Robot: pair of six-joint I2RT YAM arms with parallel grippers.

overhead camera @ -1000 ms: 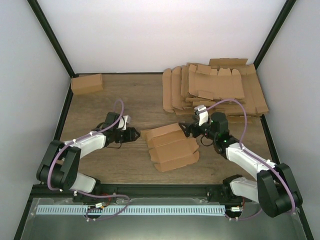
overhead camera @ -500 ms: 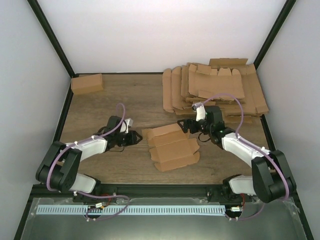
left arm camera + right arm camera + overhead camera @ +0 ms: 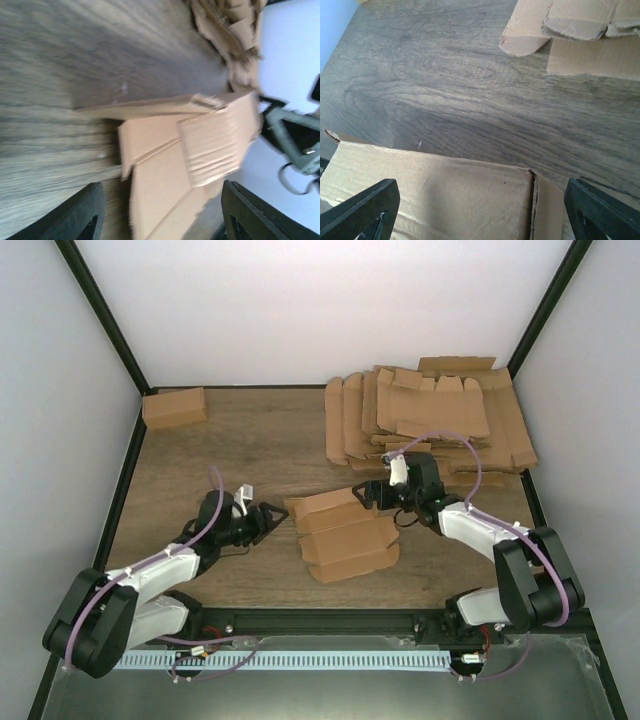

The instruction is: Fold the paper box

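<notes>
Nearest us, the paper box (image 3: pixel 345 530) lies mostly flat on the surface (image 3: pixel 250 440), between both arms. Our left gripper (image 3: pixel 272 518) stands wide open just beside its left edge. Our right gripper (image 3: pixel 366 494), also spread apart, sits at its far edge. Farther back lie a cardboard stack (image 3: pixel 430 415) and a folded box (image 3: pixel 174 407).
</notes>
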